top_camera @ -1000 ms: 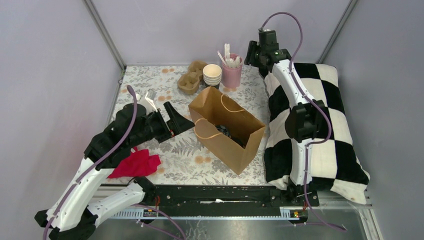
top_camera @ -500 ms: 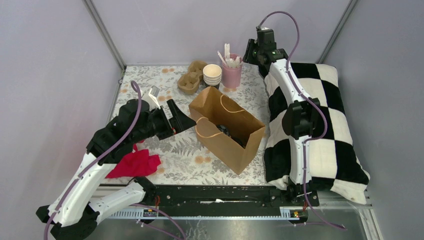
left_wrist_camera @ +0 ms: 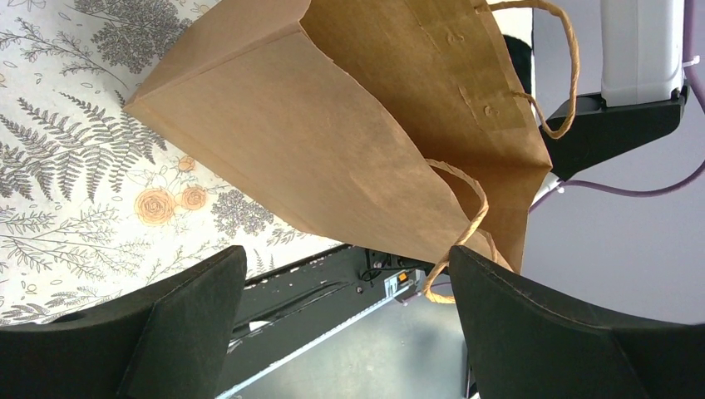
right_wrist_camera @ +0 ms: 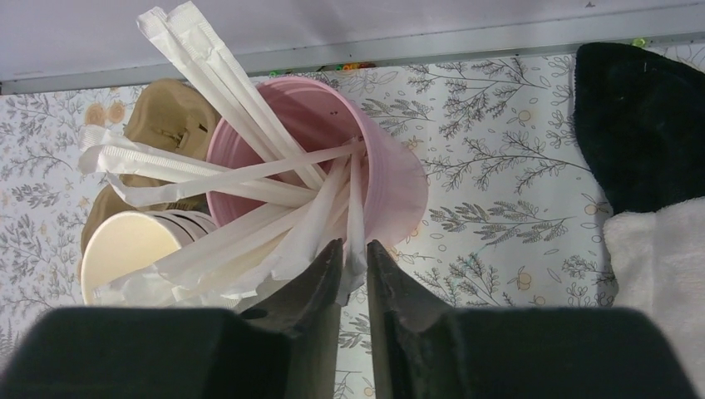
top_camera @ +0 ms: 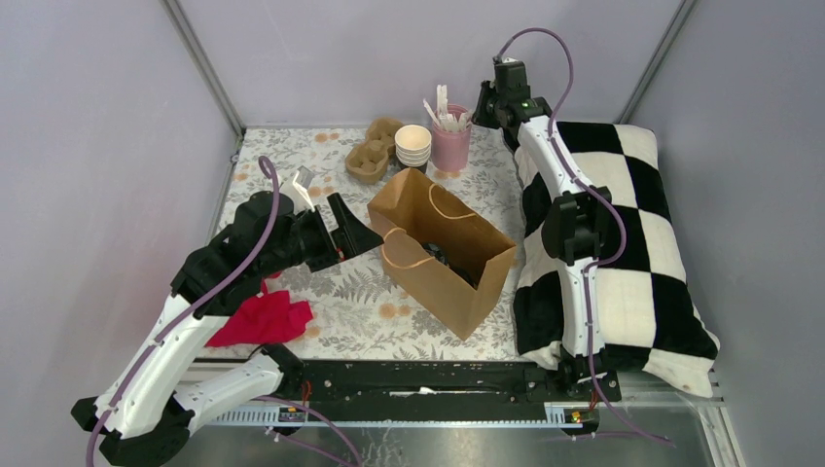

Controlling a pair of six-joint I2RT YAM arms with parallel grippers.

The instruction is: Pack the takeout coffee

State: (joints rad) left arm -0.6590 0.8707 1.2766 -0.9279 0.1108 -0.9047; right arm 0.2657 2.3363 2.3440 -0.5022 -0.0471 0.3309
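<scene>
Takeout coffee (top_camera: 443, 258) shows only as a dark shape deep inside the brown paper bag (top_camera: 428, 287) at mid-worktop. Left gripper (top_camera: 352, 224) gapes empty beside the bag. At the far edge, right gripper (right_wrist_camera: 355, 253) fingers nearly meet around a wrapped straw (right_wrist_camera: 356, 208), grip unclear.

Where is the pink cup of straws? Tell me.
Top view: the pink cup stands at the back, right of centre, immediately right of the stack of paper cups and behind the brown paper bag.

Wrapped straws (right_wrist_camera: 220, 83) fill a pink cup (right_wrist_camera: 399, 191) near stacked cups (top_camera: 412, 144)
</scene>
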